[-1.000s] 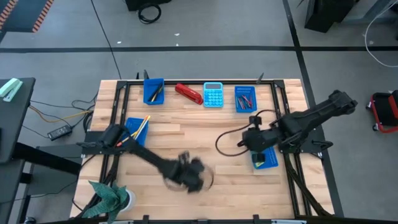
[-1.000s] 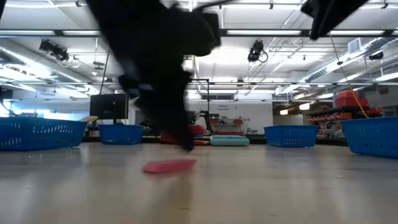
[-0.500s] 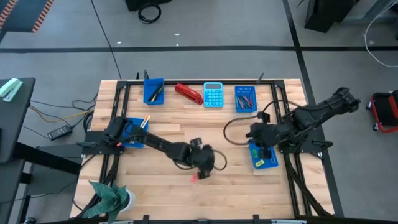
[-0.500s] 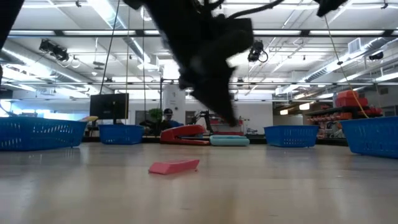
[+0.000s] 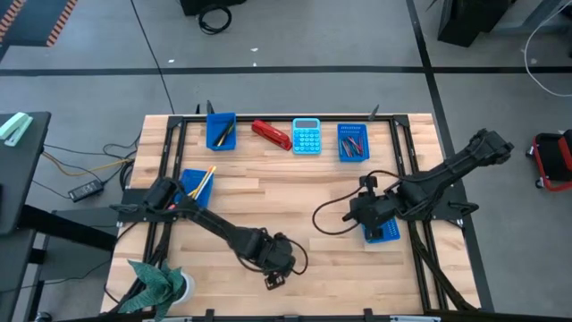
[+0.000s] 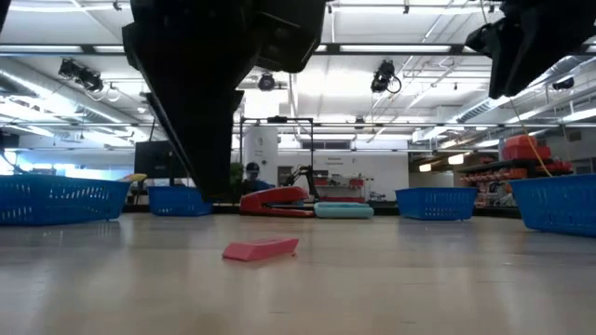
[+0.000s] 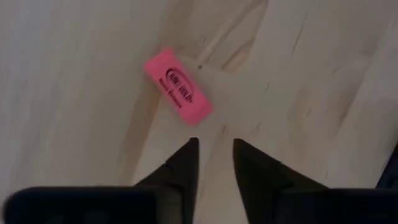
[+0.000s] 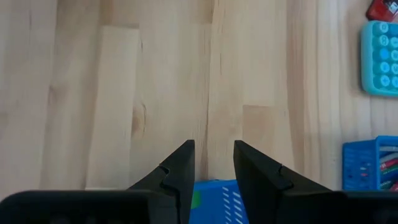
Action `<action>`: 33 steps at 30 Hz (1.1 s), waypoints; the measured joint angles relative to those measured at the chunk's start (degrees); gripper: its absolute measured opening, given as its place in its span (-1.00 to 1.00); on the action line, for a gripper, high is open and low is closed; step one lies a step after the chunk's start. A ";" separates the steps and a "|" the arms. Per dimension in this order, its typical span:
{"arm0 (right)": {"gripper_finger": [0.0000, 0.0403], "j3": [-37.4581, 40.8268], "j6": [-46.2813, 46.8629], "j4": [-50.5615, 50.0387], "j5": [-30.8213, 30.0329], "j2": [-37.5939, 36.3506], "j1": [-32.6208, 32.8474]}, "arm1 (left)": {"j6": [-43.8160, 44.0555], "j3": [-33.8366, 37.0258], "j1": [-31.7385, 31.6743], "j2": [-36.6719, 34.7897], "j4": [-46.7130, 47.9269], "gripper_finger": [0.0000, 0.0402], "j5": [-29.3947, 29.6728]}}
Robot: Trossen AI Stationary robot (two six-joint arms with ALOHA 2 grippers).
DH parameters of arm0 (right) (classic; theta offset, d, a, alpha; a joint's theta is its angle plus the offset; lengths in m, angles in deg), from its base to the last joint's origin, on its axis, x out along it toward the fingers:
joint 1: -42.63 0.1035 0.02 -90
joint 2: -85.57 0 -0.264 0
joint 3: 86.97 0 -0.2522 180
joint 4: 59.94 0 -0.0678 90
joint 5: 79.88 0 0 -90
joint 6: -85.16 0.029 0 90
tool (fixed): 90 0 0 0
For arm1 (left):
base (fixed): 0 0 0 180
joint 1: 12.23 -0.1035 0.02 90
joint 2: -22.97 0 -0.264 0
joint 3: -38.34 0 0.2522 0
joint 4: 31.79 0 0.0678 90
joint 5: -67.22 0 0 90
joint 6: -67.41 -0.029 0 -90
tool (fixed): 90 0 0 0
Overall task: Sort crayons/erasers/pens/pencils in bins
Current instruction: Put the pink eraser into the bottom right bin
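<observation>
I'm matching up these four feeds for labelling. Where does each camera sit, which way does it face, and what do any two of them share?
High view: overhead, facing straight down; both arms, four bins, table.
Low view: table-top height, facing level into the room; pink eraser, arms dropping in from above.
Left wrist view: on the left arm, facing down; left pincer, fingers apart, empty, short of the eraser.
Right wrist view: on the right arm; right pincer, open, over a bin, calculator.
Shared: low and left wrist views show the eraser.
</observation>
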State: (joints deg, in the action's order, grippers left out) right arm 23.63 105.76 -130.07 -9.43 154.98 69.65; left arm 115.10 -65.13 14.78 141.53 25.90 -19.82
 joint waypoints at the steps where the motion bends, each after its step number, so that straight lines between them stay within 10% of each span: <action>1: -0.42 0.35 -0.18 0.15 0.00 -0.13 0.02 | -0.73 0.00 0.22 0.00 -0.42 -0.43 0.41; 8: -0.42 1.67 0.26 0.45 0.00 -0.58 0.13 | -9.14 0.15 1.51 1.65 0.19 -0.06 6.29; 17: -0.42 1.67 0.26 1.06 -0.15 -0.58 0.17 | 1.06 -0.12 0.29 6.26 -3.74 0.11 6.96; 33: -0.42 1.69 0.31 0.87 0.17 -0.58 0.17 | -18.11 0.04 -4.51 6.95 -5.01 -0.43 10.00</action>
State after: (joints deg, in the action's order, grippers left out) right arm 25.31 106.07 -129.20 -9.26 154.41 69.83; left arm 96.99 -65.09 10.27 148.48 20.89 -9.82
